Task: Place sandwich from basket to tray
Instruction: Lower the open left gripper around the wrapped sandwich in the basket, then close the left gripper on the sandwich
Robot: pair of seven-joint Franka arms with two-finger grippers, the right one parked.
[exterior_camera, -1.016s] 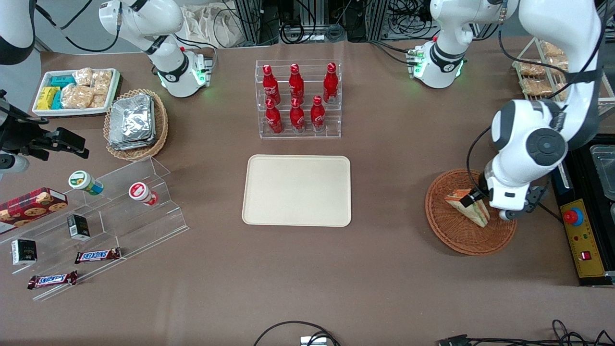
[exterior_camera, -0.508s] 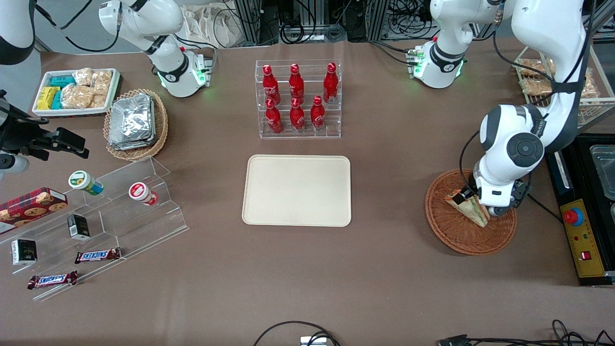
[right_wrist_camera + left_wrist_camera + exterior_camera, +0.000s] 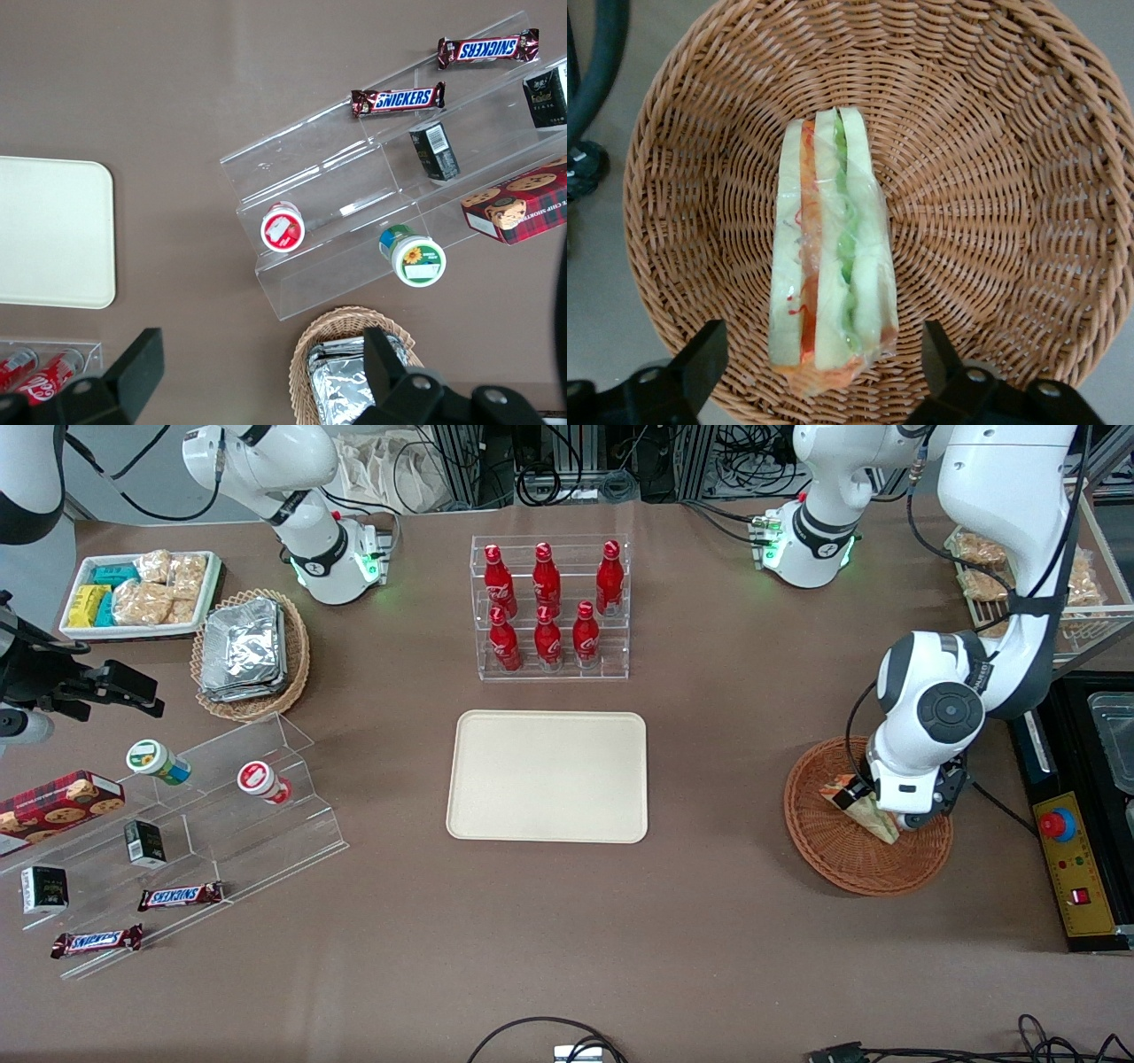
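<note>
The sandwich (image 3: 831,257) lies in the basket (image 3: 992,212), a plastic-wrapped wedge resting on one cut side so that its layers of white bread, orange-red filling and green filling show as stripes along its length. The claw (image 3: 819,354) hangs directly over it with its jaws spread wide: one finger (image 3: 704,354) stands clear of the bread on the orange side and the other on the green side, both apart from the wrapping, so nothing is gripped. In the front view the claw (image 3: 873,815) is mostly hidden under the white wrist of the working arm, and only part of the sandwich (image 3: 873,819) peeks out beneath it; how close the fingertips come to the basket floor cannot quite be made out there. The basket (image 3: 833,859) sits on the brown bench (image 3: 709,921) toward the working arm's end, well apart from the tray (image 3: 547,775), which lies flat near the middle of the bench. A clear rack of red bottles (image 3: 549,607) stands farther from the front camera than the tray. Toward the parked arm's end lie a lighter basket of foil packets (image 3: 248,651) and a clear stepped display stand (image 3: 221,815) with snack bars and small cups.
</note>
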